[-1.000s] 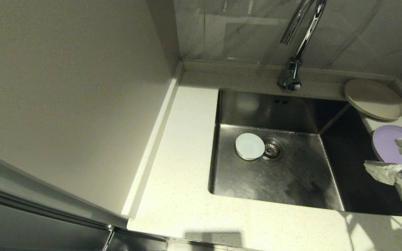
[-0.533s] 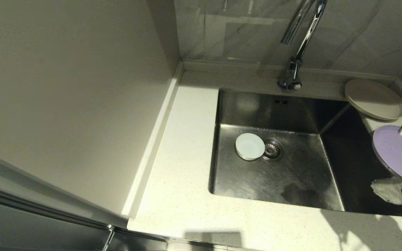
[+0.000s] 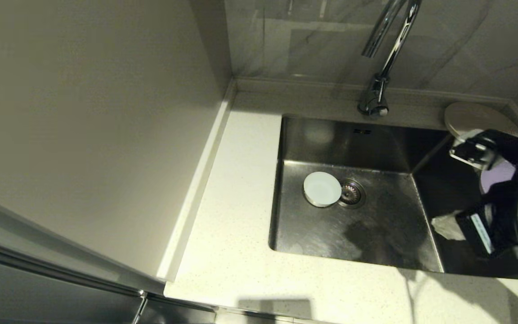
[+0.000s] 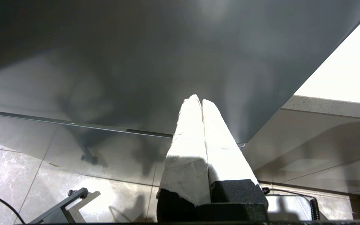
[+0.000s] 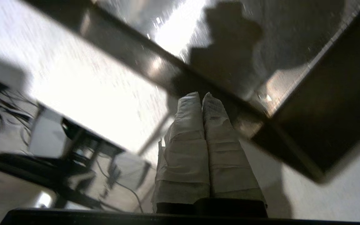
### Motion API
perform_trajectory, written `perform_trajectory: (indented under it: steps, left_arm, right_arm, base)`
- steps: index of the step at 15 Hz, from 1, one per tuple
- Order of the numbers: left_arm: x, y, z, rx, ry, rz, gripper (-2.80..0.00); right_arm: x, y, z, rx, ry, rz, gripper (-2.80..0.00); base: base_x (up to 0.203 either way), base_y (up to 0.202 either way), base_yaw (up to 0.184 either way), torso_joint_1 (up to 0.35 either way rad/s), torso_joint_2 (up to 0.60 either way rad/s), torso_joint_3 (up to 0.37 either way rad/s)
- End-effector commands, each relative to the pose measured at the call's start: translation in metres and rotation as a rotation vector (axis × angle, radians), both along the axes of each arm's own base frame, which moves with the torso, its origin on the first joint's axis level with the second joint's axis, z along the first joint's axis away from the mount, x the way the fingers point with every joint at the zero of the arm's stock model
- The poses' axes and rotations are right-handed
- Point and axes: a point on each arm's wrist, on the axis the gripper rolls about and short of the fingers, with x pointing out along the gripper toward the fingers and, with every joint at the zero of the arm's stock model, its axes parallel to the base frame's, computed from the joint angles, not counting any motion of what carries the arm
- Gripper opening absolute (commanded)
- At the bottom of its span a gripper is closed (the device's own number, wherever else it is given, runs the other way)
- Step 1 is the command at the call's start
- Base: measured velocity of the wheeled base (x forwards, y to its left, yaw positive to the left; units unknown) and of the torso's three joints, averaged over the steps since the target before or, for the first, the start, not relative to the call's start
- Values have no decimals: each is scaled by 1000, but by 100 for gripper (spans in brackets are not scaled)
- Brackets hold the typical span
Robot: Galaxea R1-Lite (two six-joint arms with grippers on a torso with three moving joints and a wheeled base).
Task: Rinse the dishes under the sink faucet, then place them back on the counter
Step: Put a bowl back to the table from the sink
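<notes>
The small white bowl (image 3: 322, 189) sits on the floor of the sink (image 3: 389, 234), touching the strainer drain (image 3: 351, 193) on its left side. The faucet (image 3: 382, 58) rises behind the basin. On the counter (image 3: 241, 202) to the right of the sink lie the beige plate (image 3: 468, 116) and the lavender plate (image 3: 498, 173), the latter largely covered by my right arm. My right gripper (image 3: 439, 224) hangs over the basin's right side, shut and holding nothing (image 5: 201, 95). My left gripper (image 4: 201, 101) is shut and empty, parked low in front of the cabinet, outside the head view.
A tall wall panel (image 3: 97, 135) borders the counter on the left. A raised back edge (image 3: 313, 86) runs behind the sink. My right arm's black body (image 3: 511, 198) fills the space above the sink's right rim.
My right arm has swung in from the right edge toward the sink and now covers most of the lavender plate. Its fingers, apart a second ago, have come together. The bowl has not moved.
</notes>
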Motion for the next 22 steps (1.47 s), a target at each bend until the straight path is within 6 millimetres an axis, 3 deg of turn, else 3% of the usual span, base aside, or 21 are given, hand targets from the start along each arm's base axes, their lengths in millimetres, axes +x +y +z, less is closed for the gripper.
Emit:
perform_trajectory:
  steps: [1, 9, 10, 11, 14, 17, 22]
  left_arm:
    - [0, 0, 0, 0, -4, 1, -280]
    - [0, 0, 0, -1, -4, 1, -280]
    - [0, 0, 0, -1, -4, 1, -280]
    - [0, 0, 0, 0, -4, 1, -280]
    - [0, 0, 0, -1, -4, 1, -280]
    - [0, 0, 0, -1, -4, 0, -280]
    - [0, 0, 0, -1, -4, 1, -280]
  right_arm:
    - [37, 18, -13, 18, 32, -4, -280]
    - [122, 70, -71, 14, -35, 85, -280]
    - [132, 76, -81, 11, -42, 88, -43]
    - [141, 80, -91, 0, -51, 96, 0]
    - [165, 88, -109, -12, -85, 101, 0]
    - [202, 87, -126, 6, -166, 51, 0]
    - [251, 43, -129, -134, -310, -103, 0]
  base:
    - [0, 0, 0, 0, 0, 0]
    - [0, 0, 0, 0, 0, 0]
    - [0, 0, 0, 0, 0, 0]
    - [0, 0, 0, 0, 0, 0]
    - [0, 0, 0, 0, 0, 0]
    - [0, 0, 0, 0, 0, 0]
    - [0, 0, 0, 0, 0, 0]
